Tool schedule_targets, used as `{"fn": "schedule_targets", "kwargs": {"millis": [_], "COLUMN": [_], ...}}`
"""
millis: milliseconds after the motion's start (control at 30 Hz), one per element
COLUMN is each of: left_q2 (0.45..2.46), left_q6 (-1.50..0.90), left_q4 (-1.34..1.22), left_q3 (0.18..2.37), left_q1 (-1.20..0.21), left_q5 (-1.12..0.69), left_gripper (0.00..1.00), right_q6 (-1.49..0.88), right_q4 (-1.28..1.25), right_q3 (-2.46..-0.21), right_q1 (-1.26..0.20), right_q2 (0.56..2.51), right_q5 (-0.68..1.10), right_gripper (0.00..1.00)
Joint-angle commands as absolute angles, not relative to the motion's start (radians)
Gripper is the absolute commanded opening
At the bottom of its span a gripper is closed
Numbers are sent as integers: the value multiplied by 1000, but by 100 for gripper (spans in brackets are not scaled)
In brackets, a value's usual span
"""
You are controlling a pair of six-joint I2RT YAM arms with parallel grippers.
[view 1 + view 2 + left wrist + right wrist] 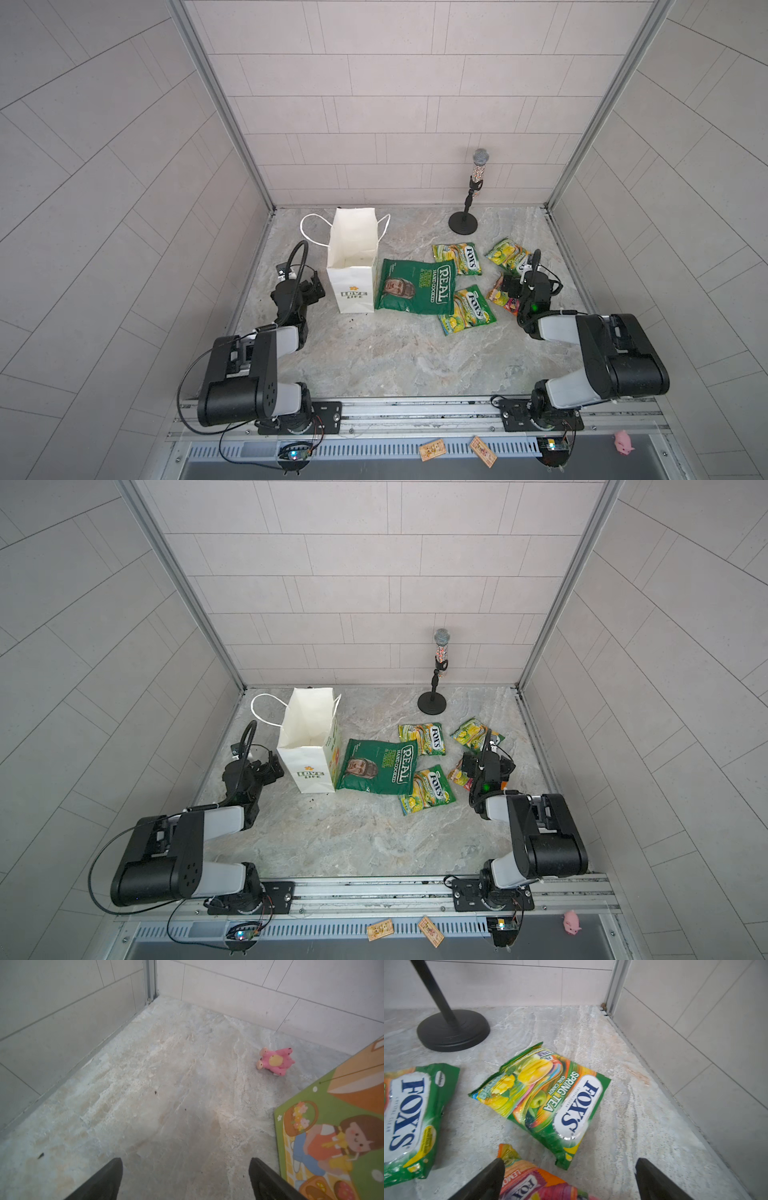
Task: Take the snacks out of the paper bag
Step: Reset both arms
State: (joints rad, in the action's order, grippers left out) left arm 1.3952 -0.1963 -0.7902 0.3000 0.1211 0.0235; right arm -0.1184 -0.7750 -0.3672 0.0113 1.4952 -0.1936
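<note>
The left arm (245, 365) and right arm (615, 357) bend in from the bottom of the frame. The left gripper (186, 1178) is wide open and empty. The right gripper (570, 1178) is wide open too.

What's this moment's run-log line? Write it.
left gripper open, empty | right gripper open over pink FOX'S packet | crisp packet beside upright paper bag

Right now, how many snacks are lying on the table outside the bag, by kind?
Crisp packet: 1
Green FOX'S packets: 3
Pink-orange FOX'S packet: 1
Total: 5
</note>
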Motion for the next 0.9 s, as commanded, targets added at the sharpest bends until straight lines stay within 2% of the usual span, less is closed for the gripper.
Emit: {"fn": "schedule_targets", "kwargs": {"millis": [0, 100, 167, 267, 333, 867], "left_q2": [1464, 1574, 1633, 1556, 1574, 1583], "left_q6": [-140, -130, -134, -113, -86, -54], "left_q4": [-1038, -1223, -1294, -1054, -986, -971], "left_q3": [258, 223, 226, 287, 350, 370], "left_q1": [116, 103, 101, 76, 50, 35], "left_q5": [-10, -6, -4, 38, 59, 25], "left_gripper": [100, 100, 100, 100, 100, 100], "right_q6": [-62, -62, -70, -66, -61, -59], "right_q4": [-983, -1126, -1078, -1020, -1033, -1031], "right_q3": [-340, -288, -304, -332, -332, -332], "right_q1": [-12, -18, -17, -29, -34, -35], "right_q2": [1537, 1585, 1574, 1571, 1576, 1575], "right_q5": [-169, -185, -203, -241, -246, -249], "right_gripper": [99, 99, 99, 99, 99, 99]}}
